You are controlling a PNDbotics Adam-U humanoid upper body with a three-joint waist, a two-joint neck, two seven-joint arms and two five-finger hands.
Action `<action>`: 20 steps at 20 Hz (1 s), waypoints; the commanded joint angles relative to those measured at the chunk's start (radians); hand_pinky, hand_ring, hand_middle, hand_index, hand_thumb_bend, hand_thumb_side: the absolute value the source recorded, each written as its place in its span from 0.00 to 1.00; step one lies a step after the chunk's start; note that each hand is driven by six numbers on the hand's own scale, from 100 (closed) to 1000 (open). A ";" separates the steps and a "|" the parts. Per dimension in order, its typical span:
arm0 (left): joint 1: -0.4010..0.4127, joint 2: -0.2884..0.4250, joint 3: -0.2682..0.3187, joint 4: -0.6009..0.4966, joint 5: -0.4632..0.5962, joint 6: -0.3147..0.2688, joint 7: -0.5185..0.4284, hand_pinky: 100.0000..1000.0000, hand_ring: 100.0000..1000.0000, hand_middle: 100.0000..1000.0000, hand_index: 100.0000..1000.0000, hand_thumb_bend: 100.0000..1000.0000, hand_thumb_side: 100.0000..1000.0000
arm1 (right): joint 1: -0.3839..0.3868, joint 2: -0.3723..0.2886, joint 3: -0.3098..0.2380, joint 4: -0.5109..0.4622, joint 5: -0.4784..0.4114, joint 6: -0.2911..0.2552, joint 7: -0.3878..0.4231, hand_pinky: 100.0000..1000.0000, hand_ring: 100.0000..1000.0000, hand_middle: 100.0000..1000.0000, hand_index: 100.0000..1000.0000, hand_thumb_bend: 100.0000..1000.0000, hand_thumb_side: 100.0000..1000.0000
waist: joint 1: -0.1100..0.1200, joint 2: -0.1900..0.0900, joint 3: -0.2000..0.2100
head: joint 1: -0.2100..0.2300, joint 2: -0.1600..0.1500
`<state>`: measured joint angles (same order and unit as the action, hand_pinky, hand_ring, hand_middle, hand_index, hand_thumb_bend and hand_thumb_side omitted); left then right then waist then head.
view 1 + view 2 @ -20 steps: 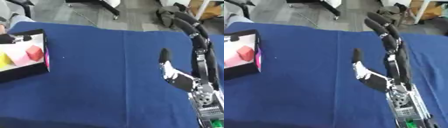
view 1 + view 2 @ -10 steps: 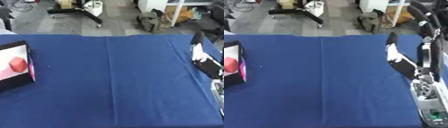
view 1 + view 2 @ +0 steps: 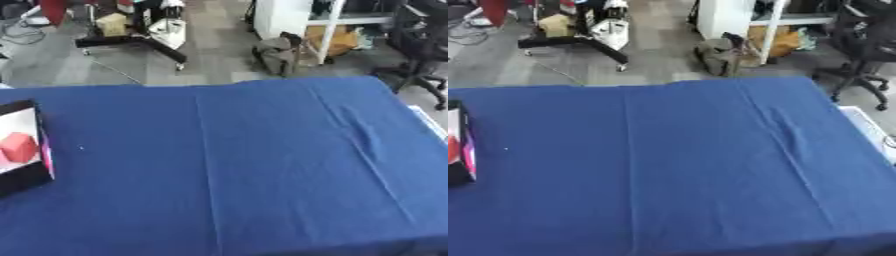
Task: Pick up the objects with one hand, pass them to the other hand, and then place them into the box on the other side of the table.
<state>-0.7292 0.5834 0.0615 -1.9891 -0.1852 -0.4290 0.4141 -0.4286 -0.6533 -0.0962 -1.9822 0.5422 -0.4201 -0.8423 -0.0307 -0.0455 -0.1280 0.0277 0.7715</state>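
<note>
**Hands out of frame; head view swung right across the counter**

Neither hand shows in either eye view at this moment, so I cannot tell whether the fingers are apart, together or clamped on anything. A second ago the right hand stood fingers-up, holding nothing, over the right part of the cloth; half a second ago it sat at the right edge; now it is gone. The whole picture has shifted as well, but this is mostly the hands moving, not the head turning.

Landmark: the box (image 3: 24, 150), dark-walled with a pale inside, at the far left edge of the counter (image 3: 245, 165).

- In the box: a red block (image 3: 17, 146), lying against the pale floor near the box's right wall. Earlier a yellow piece lay to the left of it; that part of the box is now cut off by the frame, so I cannot say it is there.
- Right of the box: only blue cloth, with a tiny pale speck (image 3: 81, 147) just beside the box and creases running toward the near edge further right.
- Far right of the box, past the counter's edge: a strip of something pale (image 3: 868, 130), too little visible to identify.

Judgement: no loose object is visible to pick up. The head appears to be searching to the right for the next one, or the supply lies out of view there. The next pick cannot be assessed from these views.
</note>
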 commanded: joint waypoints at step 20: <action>-0.253 0.036 -0.060 -0.011 -0.078 -0.091 0.018 1.00 0.92 0.88 0.97 0.90 1.00 | -0.229 -0.164 0.019 -0.018 -0.020 -0.192 0.009 0.98 0.98 0.95 0.95 0.00 1.00 | -0.005 -0.019 0.014 | -0.007 -0.001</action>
